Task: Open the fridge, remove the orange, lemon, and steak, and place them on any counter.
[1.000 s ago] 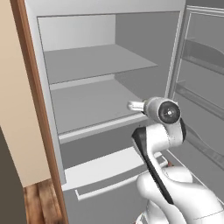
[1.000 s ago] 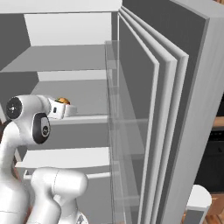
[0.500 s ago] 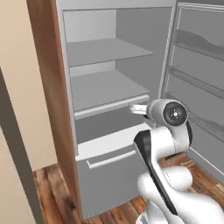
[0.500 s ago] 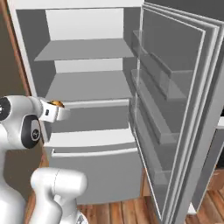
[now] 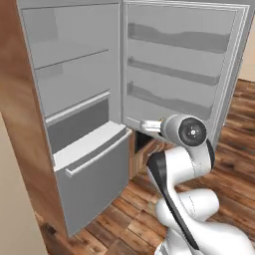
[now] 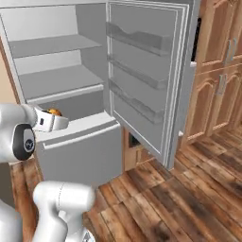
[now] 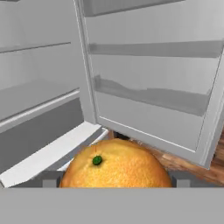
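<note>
Pincer (image 7: pixel 114 186) clamped on orange (image 7: pixel 116 164), fingers spread wide around fruit, green stem dot facing camera. Orange held in front of fridge (image 5: pixel 74 99), just outside bottom drawer (image 5: pixel 92 167), orange sliver visible at wrist (image 6: pixel 54 112). Beyond orange: fridge door (image 6: pixel 142 75) swung fully open, grey door racks bare. Wooden cabinets (image 6: pixel 220 71) right of fridge door.

A home kitchen is indicated by the open steel fridge (image 6: pixel 71 85), wooden wall cabinets (image 6: pixel 220 71), and a plank wood floor (image 6: pixel 189 203).
</note>
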Robot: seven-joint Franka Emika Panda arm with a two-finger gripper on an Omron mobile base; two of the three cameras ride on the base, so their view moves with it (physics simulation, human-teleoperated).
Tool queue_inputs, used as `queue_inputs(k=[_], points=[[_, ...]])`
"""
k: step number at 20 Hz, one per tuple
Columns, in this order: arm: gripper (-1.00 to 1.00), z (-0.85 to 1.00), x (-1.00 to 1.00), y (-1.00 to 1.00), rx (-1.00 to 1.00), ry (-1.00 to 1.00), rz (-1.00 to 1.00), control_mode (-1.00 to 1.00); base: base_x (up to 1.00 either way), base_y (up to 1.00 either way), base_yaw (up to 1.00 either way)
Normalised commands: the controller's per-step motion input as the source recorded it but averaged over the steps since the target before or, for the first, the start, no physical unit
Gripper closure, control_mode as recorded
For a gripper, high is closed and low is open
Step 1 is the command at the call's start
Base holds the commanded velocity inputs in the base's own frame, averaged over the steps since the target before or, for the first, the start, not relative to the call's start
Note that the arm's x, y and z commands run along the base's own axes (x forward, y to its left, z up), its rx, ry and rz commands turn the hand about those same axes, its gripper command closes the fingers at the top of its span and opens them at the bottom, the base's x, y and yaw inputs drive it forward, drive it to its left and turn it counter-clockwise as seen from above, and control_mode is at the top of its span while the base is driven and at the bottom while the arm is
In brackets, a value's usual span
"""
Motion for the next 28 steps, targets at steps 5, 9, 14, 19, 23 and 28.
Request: queue_inputs(k=[5,9,14,19,23,28], points=[[1.0,0.0,0.0,0.0,0.0,0.0,0.0,1.0,-0.78,-0.07,-0.73],[1.0,0.0,0.0,0.0,0.0,0.0,0.0,1.0,-0.8,-0.54,-0.58],[1.0,0.0,0.0,0.0,0.0,0.0,0.0,1.0,-0.57,-0.95,-0.52],[1.0,0.0,0.0,0.0,0.0,0.0,0.0,1.0,0.01,-1.0,-0.36],[1.0,0.0,0.0,0.0,0.0,0.0,0.0,1.0,0.76,-0.99,-0.02],[1.0,0.0,0.0,0.0,0.0,0.0,0.0,1.0,1.0,-0.85,0.0]])
